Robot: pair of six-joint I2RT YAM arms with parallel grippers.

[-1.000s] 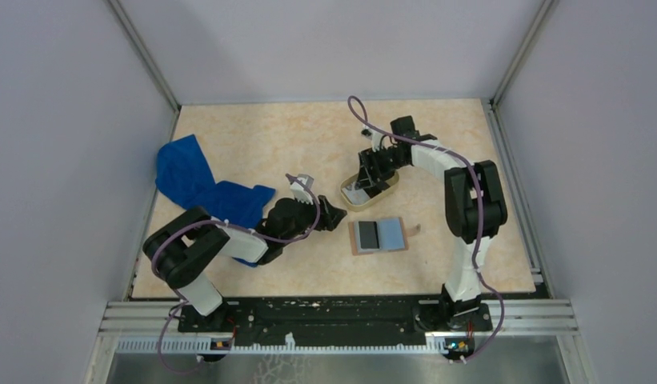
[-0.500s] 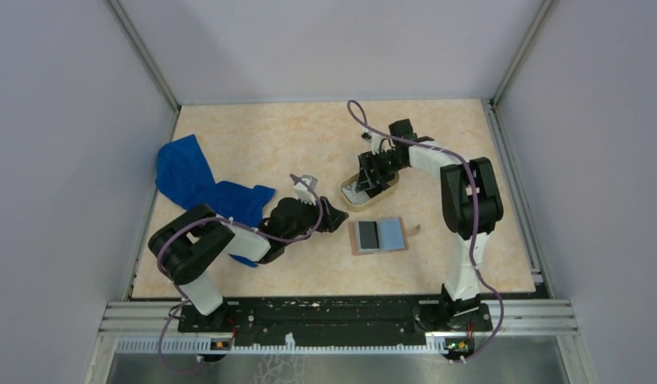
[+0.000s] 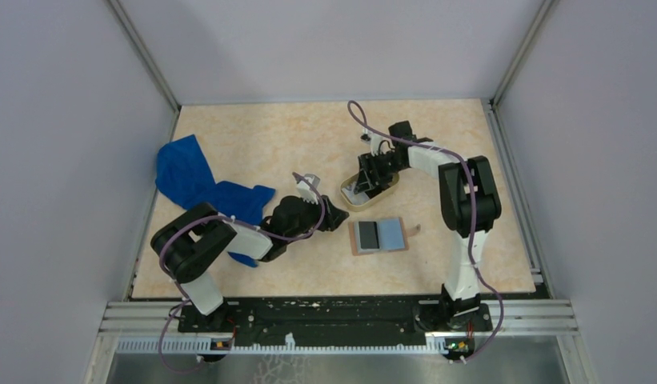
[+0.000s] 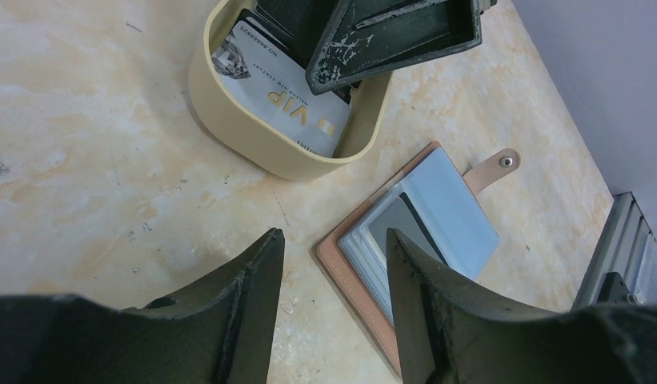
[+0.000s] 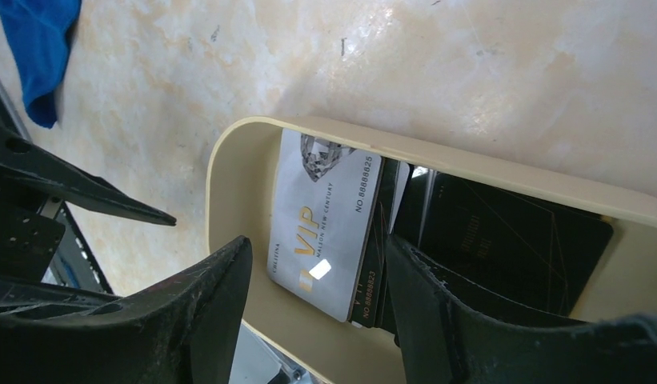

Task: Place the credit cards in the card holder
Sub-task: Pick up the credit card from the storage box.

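Right gripper (image 5: 313,264): jaws parted above the oval tray (image 5: 469,164), one finger on each side of the white card (image 5: 325,216). It looks poised to pinch the card by its long edges, and nothing is gripped.
Credit cards: the white card lies face up in the left half of the tray, overlapping black cards (image 5: 501,240) to its right. The raised rim keeps them together but probably makes a flat pickup awkward.
Card holder (image 4: 413,240): it lies open on the table (image 4: 109,160), lower right of the tray and apart from it, with its grey-blue pockets upward. A dark card (image 4: 398,228) shows in one pocket.
Left gripper (image 4: 333,240): jaws apart and empty, low at the holder's near corner, seemingly placed to steady the sleeve.
Blue cloth (image 3: 193,180): bunched at the overhead view's left, well away from the work.
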